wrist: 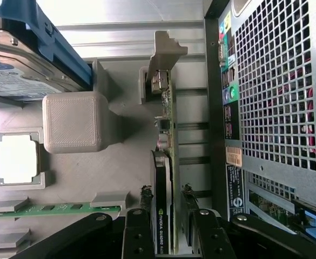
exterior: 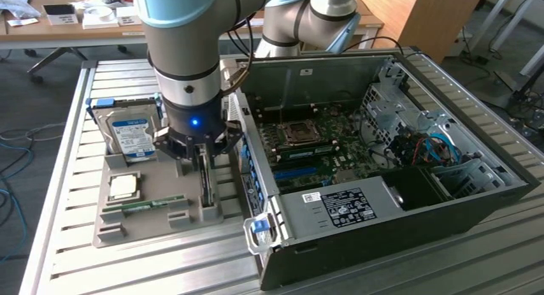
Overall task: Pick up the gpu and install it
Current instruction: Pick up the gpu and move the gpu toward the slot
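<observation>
The gpu (exterior: 205, 185) is a thin dark card standing on its edge in a slot of the grey holder tray (exterior: 144, 230), between the hard drive side and the computer case. My gripper (exterior: 202, 160) hangs straight above it, lowered around the card. In the wrist view the gpu (wrist: 166, 162) runs between my two black fingers (wrist: 139, 233), and my gripper (wrist: 168, 234) is open with one finger on each side of the card. A narrow gap shows beside the card on the case side.
On the tray lie a hard drive with a blue-white label (exterior: 132, 136), a square processor (exterior: 123, 187) and a green RAM stick (exterior: 144, 206). The open computer case (exterior: 476, 199) lies close on the exterior view's right, motherboard (exterior: 314, 145) exposed. Its perforated rear wall (wrist: 271, 97) is beside the card.
</observation>
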